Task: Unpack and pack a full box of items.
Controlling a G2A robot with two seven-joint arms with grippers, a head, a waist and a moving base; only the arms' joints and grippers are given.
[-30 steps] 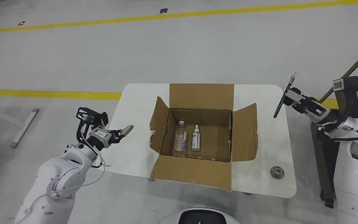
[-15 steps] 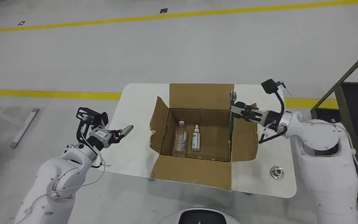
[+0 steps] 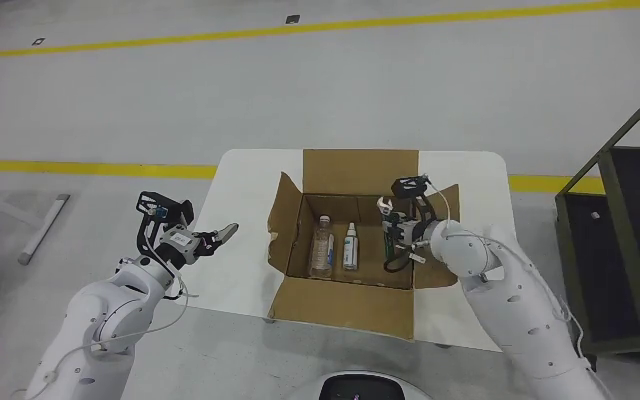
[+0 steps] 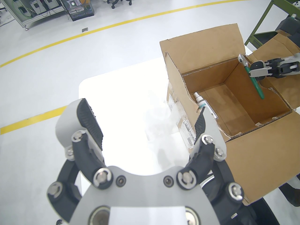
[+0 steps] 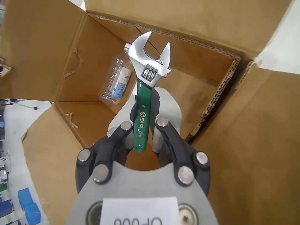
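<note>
1. The right gripper (image 5: pixel 145 105) is clamped narrow on the mid-handle of a green-handled steel adjustable wrench (image 5: pixel 148 72). The tool hangs right of centre in the top view, over the right side of the open brown cardboard box (image 3: pixel 360 172).
2. The left gripper (image 4: pixel 143 113) is spread wide and empty at the left of the top view, over the white table (image 3: pixel 240 180), well apart from the box.
3. Judgement: the wrench is rigid and head-heavy, and its smooth handle could pivot in the pads. A hold nearer the head would steady it.
4. A clear plastic bottle (image 3: pixel 321 246) and a small white spray bottle (image 3: pixel 350 246) lie side by side on the left of the box floor. Both are likely light, and the clear one crushable.
5. The floor under the wrench is bare. The raised right flap (image 3: pixel 437 222) stands just beside the arm, so it may snag.
</note>
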